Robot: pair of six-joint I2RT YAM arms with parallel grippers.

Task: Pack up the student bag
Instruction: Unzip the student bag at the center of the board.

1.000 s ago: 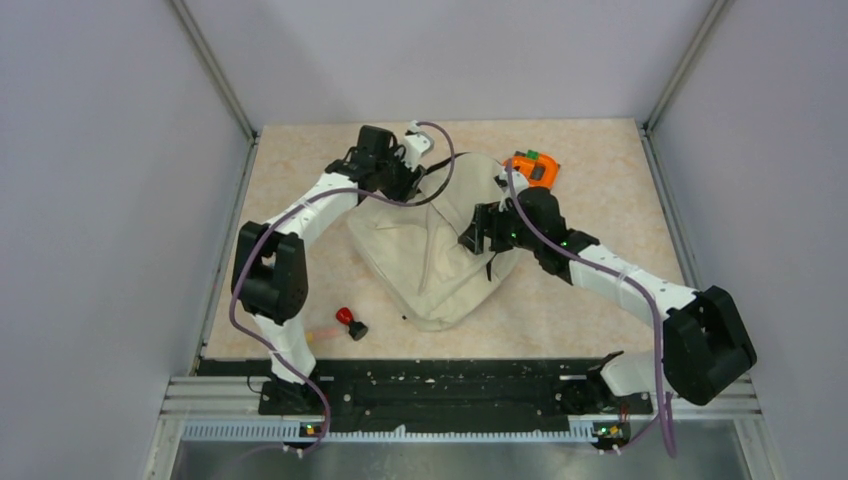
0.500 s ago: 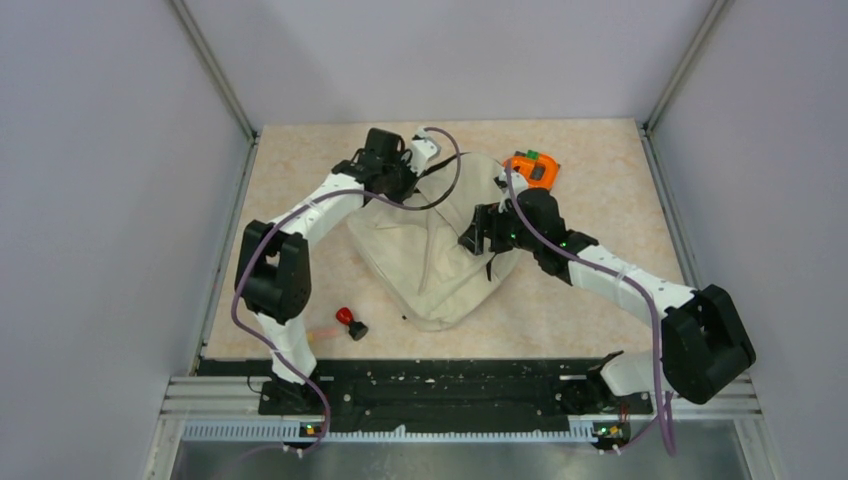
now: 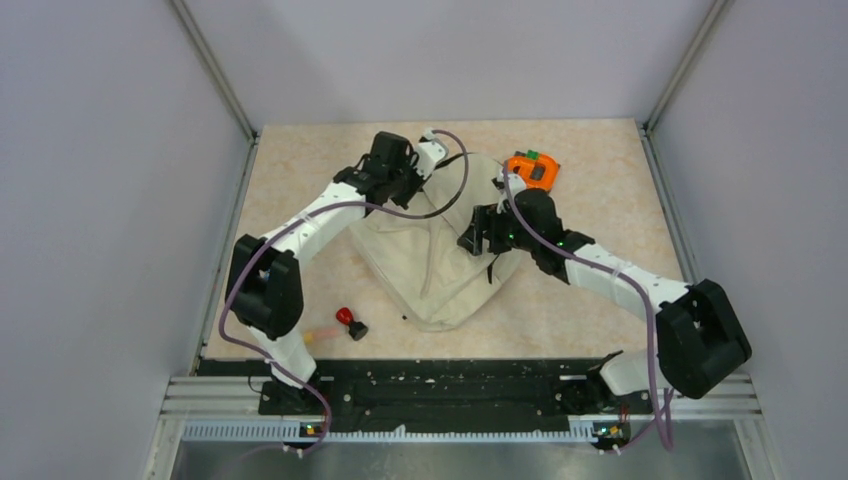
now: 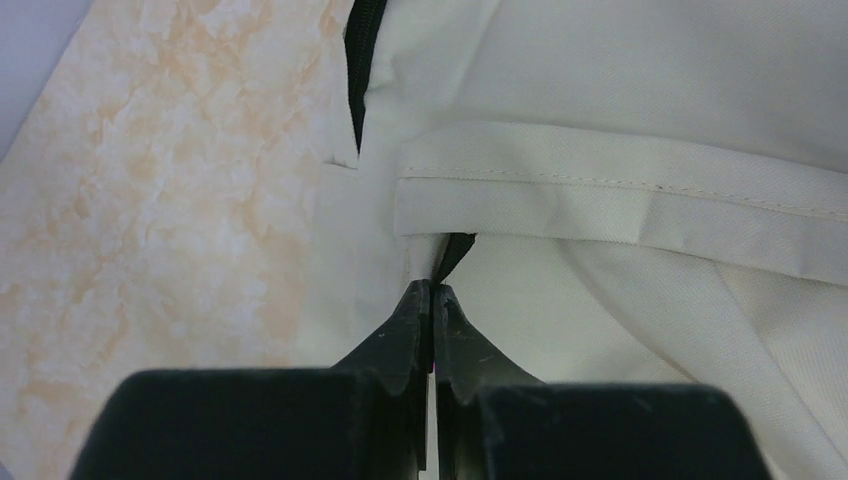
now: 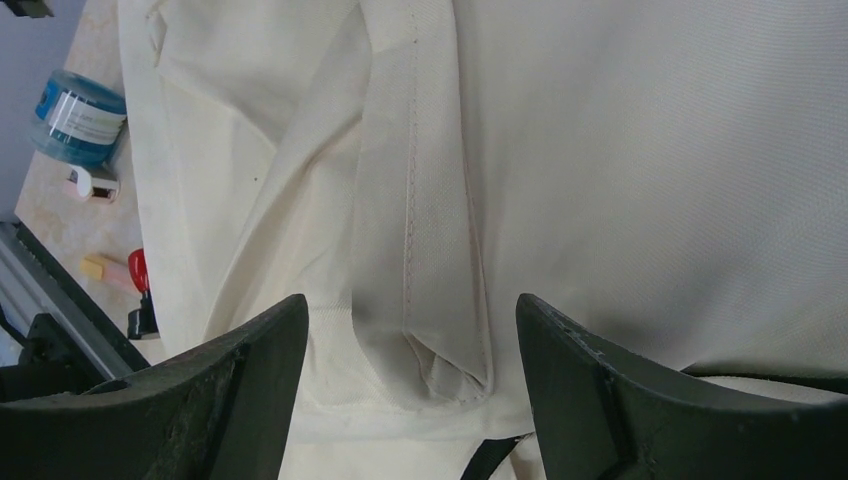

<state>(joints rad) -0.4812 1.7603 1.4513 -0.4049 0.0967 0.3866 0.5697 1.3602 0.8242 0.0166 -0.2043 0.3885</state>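
At the far edge of the marbled surface (image 3: 560, 320), the left pincer (image 4: 432, 292) is pressed together on what looks like a black zipper tab (image 4: 452, 252). The tab pokes out from under a folded cream strap (image 4: 620, 205) on the student bag (image 3: 432, 275), which lies slumped mid-surface between the two arms. The right pincer (image 5: 410, 330) hovers spread over the bag's cloth, a stitched strap (image 5: 415, 200) running between its fingers, gripping nothing. The step appears to be opening the zipper. It would go best with the pull kept low and along the black zipper line (image 4: 362, 60), not upward, while the right pincer pins the fabric for counter-tension, since the soft cloth would likely bunch and drag otherwise. An orange gadget (image 3: 532, 168) and a red-capped item (image 3: 348, 319) lie beside the bag.
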